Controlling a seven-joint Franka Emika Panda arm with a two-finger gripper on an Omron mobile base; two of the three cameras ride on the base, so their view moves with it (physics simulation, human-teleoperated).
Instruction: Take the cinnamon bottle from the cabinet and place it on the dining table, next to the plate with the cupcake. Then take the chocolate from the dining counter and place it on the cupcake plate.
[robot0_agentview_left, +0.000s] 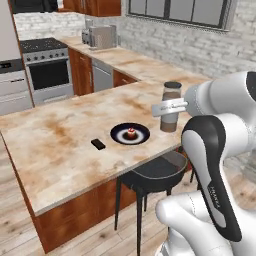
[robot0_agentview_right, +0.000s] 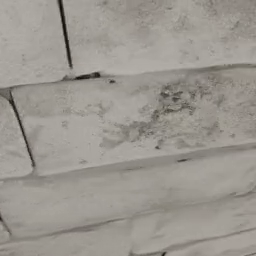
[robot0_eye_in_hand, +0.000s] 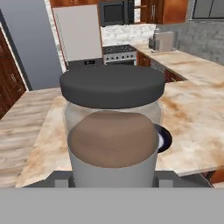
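The cinnamon bottle (robot0_agentview_left: 170, 107) stands upright over the right end of the dining table (robot0_agentview_left: 60, 145), with my gripper (robot0_agentview_left: 170, 107) shut on its middle from the right. I cannot tell whether its base touches the stone top. Left of it lies the dark plate (robot0_agentview_left: 141, 135) with the small red-topped cupcake (robot0_agentview_left: 131, 133) in its centre. The flat black chocolate (robot0_agentview_left: 98, 144) rests on the same top, a little left of the plate. In the hand view the bottle (robot0_eye_in_hand: 113, 131) sits close between my fingers (robot0_eye_in_hand: 61, 179), and the plate (robot0_eye_in_hand: 164, 138) peeks out behind it on the right.
A black stool (robot0_agentview_left: 157, 172) stands under the table's near edge. Beyond are the stove (robot0_agentview_left: 45, 70), a toaster (robot0_agentview_left: 100, 36) on the back counter (robot0_agentview_left: 145, 65) and a white fridge (robot0_eye_in_hand: 78, 33). A grey brick wall (robot0_agentview_right: 128, 125) is close on the right.
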